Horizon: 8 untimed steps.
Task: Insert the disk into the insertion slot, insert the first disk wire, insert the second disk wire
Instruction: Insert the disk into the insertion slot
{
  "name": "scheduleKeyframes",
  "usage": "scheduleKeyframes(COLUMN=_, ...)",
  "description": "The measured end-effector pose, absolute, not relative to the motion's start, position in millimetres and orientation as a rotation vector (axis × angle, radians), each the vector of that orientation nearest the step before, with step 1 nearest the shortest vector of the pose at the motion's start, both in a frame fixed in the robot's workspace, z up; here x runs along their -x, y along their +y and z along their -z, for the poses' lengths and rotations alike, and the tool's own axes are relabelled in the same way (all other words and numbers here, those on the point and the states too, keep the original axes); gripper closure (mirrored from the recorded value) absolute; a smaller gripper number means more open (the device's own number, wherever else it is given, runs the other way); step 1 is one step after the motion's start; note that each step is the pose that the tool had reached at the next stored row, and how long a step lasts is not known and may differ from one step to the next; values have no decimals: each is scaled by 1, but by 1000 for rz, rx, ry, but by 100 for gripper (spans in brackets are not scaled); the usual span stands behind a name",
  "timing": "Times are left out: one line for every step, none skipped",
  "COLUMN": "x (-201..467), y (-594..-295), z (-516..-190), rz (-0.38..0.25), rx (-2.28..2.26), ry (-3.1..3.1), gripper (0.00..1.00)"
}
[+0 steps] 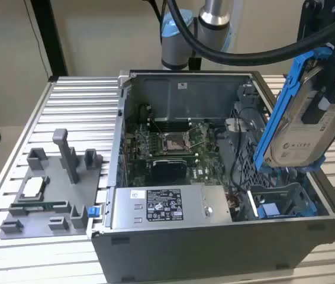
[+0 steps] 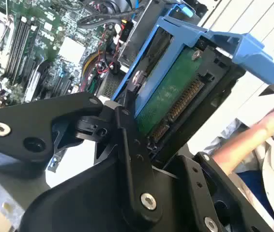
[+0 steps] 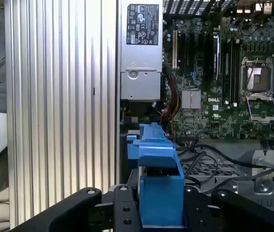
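Hanging tilted above the open computer case point(image 1: 215, 248), the disk point(image 1: 300, 127) is over the insertion slot point(image 1: 283, 198) but not yet in it, at the exterior view's right. I judge it may jam if its blue frame meets the slot's rails crooked, or it may press on the black cables point(image 3: 209, 159) near the slot. The gripper point(image 1: 327, 89) has its fingers point(image 2: 129, 145) clamped on both sides of the disk, apart only as much as the disk allows.

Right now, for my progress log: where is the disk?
At the exterior view's right, the disk hangs tilted in the gripper, above the insertion slot.
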<state>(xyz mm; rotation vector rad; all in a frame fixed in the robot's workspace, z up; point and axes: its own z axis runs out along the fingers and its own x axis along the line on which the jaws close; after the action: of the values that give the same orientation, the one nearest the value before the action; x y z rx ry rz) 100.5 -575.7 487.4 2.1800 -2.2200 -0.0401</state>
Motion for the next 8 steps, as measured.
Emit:
scheduleKeyframes(x=-101, y=-576, z=-487, rz=40, rx=-2180, ry=-2220, gripper=100)
scheduleKeyframes(x=-101, y=-576, z=-487, rz=40, rx=-2180, ry=-2220, gripper=100)
scheduleKeyframes(x=-101, y=-576, z=-487, rz=40, rx=-2180, ry=-2220, gripper=100)
scheduleKeyframes(x=-101, y=-576, z=-487, rz=40, rx=-2180, ry=-2220, gripper=100)
scheduleKeyframes(x=-100, y=-576, z=-487, rz=40, rx=-2180, ry=-2220, gripper=100)
scheduleKeyframes(x=-100, y=-576, z=-487, rz=40, rx=-2180, ry=-2220, gripper=100)
scheduleKeyframes(x=-100, y=-576, z=-486, rz=40, rx=-2180, ry=-2220, gripper=100)
scheduleKeyframes(x=-100, y=-576, z=-486, rz=40, rx=-2180, ry=-2220, gripper=100)
